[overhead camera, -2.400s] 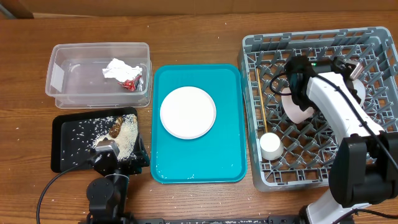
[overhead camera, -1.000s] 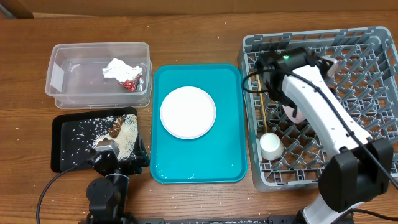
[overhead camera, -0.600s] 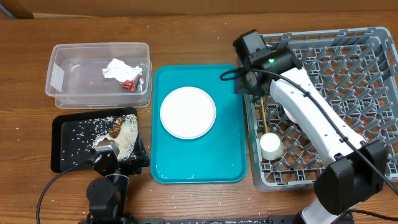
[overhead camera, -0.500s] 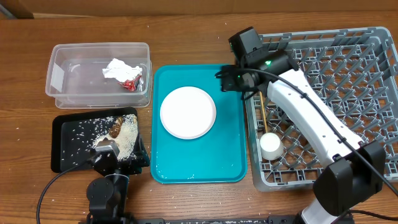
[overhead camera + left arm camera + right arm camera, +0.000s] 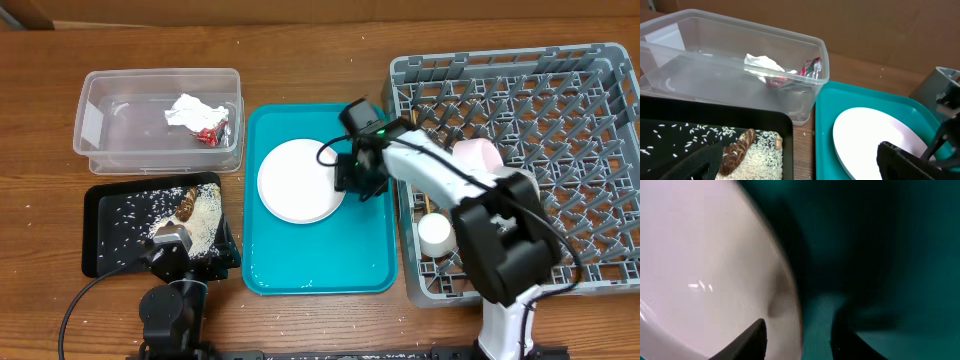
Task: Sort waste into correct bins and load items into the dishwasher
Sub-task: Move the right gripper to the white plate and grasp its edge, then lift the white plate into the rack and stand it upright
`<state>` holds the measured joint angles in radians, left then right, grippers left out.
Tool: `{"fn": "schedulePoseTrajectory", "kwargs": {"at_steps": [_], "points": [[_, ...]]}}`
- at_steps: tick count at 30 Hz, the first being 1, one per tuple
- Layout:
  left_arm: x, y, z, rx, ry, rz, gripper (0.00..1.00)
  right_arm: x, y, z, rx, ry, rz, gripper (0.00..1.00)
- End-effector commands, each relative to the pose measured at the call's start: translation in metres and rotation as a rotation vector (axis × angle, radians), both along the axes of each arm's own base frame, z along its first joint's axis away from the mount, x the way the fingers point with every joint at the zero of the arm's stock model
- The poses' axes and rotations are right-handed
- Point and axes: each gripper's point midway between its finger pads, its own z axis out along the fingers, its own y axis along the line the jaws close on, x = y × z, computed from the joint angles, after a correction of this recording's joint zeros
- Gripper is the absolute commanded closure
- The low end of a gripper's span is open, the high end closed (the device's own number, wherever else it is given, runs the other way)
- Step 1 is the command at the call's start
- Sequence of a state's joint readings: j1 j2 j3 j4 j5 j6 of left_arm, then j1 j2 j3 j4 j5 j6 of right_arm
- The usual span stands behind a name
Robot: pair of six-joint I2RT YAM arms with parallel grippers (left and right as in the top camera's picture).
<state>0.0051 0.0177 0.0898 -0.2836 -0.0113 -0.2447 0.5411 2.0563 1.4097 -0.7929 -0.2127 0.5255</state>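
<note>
The round pale plate (image 5: 295,180) lies on the teal tray (image 5: 320,265). My right gripper (image 5: 352,185) is low at the plate's right edge. In the right wrist view its open fingers (image 5: 800,340) straddle the rim of the plate (image 5: 705,255). The pinkish bowl (image 5: 478,155), a white cup (image 5: 436,233) and chopsticks (image 5: 427,203) sit in the grey dish rack (image 5: 600,250). The tissue (image 5: 187,110) and red wrapper (image 5: 210,133) lie in the clear tub (image 5: 110,110). Rice and brown scraps (image 5: 205,215) lie on the black tray (image 5: 110,235). My left gripper (image 5: 195,255) is open and empty beside that tray.
In the left wrist view the clear tub (image 5: 730,75) stands behind the black tray (image 5: 700,130), with the teal tray (image 5: 840,95) and plate (image 5: 875,135) to the right. The rack's left wall is close to my right arm. Bare wooden table surrounds everything.
My right arm has swung left out of the dish rack, leaving the bowl there, and come down at the plate's right edge. The left arm has not moved.
</note>
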Motion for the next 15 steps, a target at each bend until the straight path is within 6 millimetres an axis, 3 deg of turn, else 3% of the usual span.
{"fn": "schedulePoseTrajectory", "kwargs": {"at_steps": [1, 2, 3, 6, 9, 13, 15], "points": [[0.0, -0.002, 0.001, -0.014, -0.009, -0.007, 0.0, -0.008, 0.009, -0.012, -0.022, 0.031, -0.047, 0.77], [0.0, -0.002, 0.001, -0.014, -0.009, -0.007, 0.0, -0.007, 0.004, -0.014, -0.056, 0.029, -0.08, 0.91], [0.0, -0.002, 0.001, -0.014, -0.009, -0.007, 0.0, -0.007, -0.001, -0.015, -0.078, 0.032, -0.112, 0.96], [0.0, -0.002, 0.001, -0.014, -0.009, -0.007, 0.0, 0.0, -0.007, 0.0, -0.084, 0.0, -0.137, 0.96], [0.0, -0.002, 0.001, -0.014, -0.009, -0.007, 0.0, 0.013, -0.02, 0.029, -0.097, -0.085, -0.167, 0.96], [0.0, -0.002, 0.001, -0.014, -0.009, -0.007, 0.0, 0.031, -0.047, 0.1, -0.12, -0.294, -0.179, 0.96], [0.0, -0.002, 0.001, -0.014, -0.009, -0.007, 0.0, 0.036, -0.074, 0.144, -0.179, -0.431, -0.228, 0.96]]}}
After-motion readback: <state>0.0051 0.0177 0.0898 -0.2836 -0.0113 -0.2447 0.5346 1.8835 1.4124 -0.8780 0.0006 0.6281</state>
